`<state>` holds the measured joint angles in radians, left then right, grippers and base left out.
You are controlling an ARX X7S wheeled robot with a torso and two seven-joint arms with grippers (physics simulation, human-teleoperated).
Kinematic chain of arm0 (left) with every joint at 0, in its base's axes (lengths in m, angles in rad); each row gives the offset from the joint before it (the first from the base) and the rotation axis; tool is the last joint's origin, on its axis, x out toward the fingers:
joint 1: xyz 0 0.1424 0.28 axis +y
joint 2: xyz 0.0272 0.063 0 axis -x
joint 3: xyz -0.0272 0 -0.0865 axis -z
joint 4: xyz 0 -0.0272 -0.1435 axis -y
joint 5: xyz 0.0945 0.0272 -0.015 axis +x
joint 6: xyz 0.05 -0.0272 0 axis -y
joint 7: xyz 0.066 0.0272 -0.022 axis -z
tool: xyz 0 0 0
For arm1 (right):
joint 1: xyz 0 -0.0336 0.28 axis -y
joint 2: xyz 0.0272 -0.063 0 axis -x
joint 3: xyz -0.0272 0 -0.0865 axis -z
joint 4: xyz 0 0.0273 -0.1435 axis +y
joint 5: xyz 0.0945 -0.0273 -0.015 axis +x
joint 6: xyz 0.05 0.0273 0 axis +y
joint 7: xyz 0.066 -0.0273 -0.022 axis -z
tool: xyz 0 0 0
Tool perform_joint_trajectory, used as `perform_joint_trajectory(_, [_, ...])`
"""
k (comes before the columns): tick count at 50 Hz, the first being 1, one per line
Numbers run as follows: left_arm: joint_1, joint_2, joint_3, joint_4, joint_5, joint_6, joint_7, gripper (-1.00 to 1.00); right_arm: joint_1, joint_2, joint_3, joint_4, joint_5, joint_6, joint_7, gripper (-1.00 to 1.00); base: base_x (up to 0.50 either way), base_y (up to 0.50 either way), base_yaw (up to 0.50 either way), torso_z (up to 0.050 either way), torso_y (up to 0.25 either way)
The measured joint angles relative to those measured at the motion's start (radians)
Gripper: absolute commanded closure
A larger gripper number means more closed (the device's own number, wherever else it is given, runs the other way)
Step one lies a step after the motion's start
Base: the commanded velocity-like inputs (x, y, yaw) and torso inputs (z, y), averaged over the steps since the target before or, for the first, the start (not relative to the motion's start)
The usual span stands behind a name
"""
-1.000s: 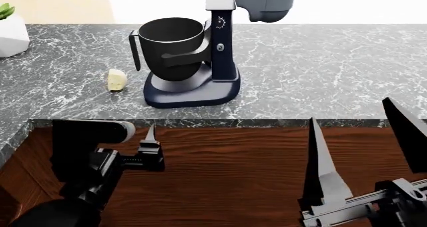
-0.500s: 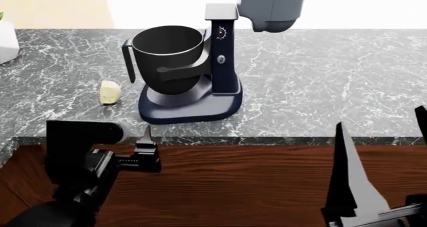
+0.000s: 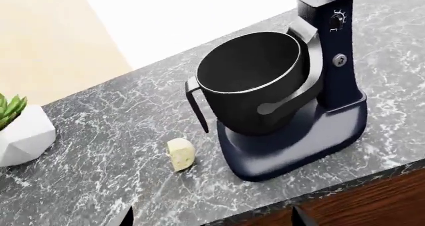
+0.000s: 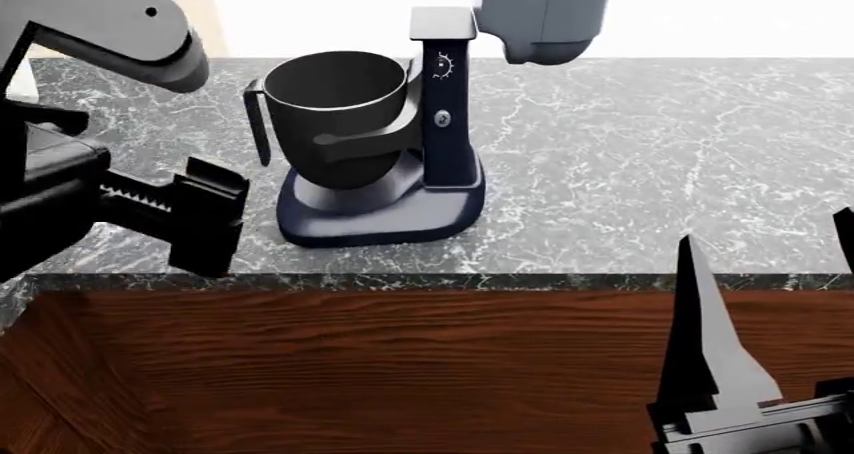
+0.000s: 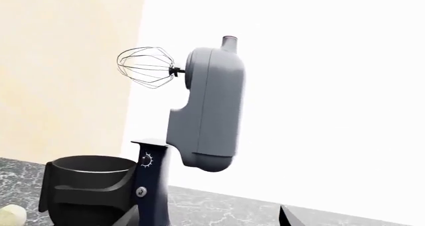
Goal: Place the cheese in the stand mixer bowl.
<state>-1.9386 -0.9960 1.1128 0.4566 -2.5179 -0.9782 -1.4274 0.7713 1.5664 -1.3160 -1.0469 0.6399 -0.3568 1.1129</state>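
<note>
1. Nearest, low at the right of the head view: right gripper (image 4: 767,304), fingers spread wide apart, nothing between them. It hangs over the wood-grained front, short of the surface (image 4: 641,164), well apart from all task items. Idle, by my reading.

2. Left side: left gripper (image 4: 200,214) raised over the near left part of the surface. Its fingers appear edge-on in the head view, and only two tips show at the border of the left wrist view, so I cannot tell whether it is spread or closed. Nothing appears to be held.

3. Cheese (image 3: 180,154) lies on the surface, just left of the mixer base (image 3: 292,146), untouched. In the head view the left arm hides it.

4. Farther: stand mixer bowl (image 4: 336,114) sits upright in its cradle, mouth unobstructed, handle toward the left. Mixer head (image 5: 209,116) is tilted up, whisk (image 5: 145,66) clear of the bowl.

5. Step in hand, as judged: approach to the cheese; pick not yet made.

6. Next move calls for: lowering the left gripper over the cheese with fingers straddling it, avoiding the bowl handle, closing, then lifting above the rim.
</note>
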Motion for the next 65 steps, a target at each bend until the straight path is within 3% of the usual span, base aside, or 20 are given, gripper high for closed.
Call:
perform_joint_trajectory(7, [-0.211,-0.072,0.180,-0.121,-0.145,-0.013,-0.072,-1.00,0.060,-0.009,-0.057,0.000,0.007,0.012,0.002,-1.00,0.00,0.00,0.00,0.000,0.000])
perform_joint_trajectory(13, [-0.301,-0.109,0.265,-0.183,-0.199,-0.021,-0.102,-1.00,0.227,-0.034,-0.218,0.000,0.015,0.034,0.019,-1.00,0.08,0.00,0.00,0.000,0.000])
perform_joint_trajectory(17, [-0.341,-0.121,0.297,-0.220,-0.218,-0.032,-0.115,-1.00,0.461,-0.084,-0.461,0.001,0.012,0.032,0.068,-1.00,0.50,0.00,0.00,0.000,0.000])
perform_joint_trajectory(25, [-0.383,-0.143,0.332,-0.276,-0.232,-0.053,-0.130,-1.00,1.047,-0.285,-1.121,0.000,-0.060,-0.088,0.282,-1.00,0.50,0.00,0.00,0.000,0.000])
perform_joint_trajectory(33, [-0.380,-0.200,0.333,-0.328,-0.269,-0.065,-0.094,-1.00,1.325,-0.374,-1.461,0.000,-0.095,-0.145,0.378,-1.00,0.50,0.00,0.00,0.000,0.000])
perform_joint_trajectory(46, [-0.321,-0.310,0.308,-0.407,-0.302,-0.104,0.035,-1.00,1.477,-0.428,-1.649,0.001,-0.115,-0.177,0.435,-1.00,0.27,0.00,0.00,0.000,0.002])
perform_joint_trajectory(55, [-0.281,-0.375,0.299,-0.411,-0.273,-0.099,0.098,-1.00,1.497,-0.440,-1.675,0.000,-0.123,-0.181,0.448,-1.00,0.00,0.00,0.00,0.000,0.000])
perform_joint_trajectory(65, [-0.187,-0.474,0.323,-0.360,-0.157,-0.003,0.343,-1.00,1.470,-0.440,-1.661,0.000,-0.132,-0.172,0.453,-1.00,0.00,0.00,0.00,0.000,0.000])
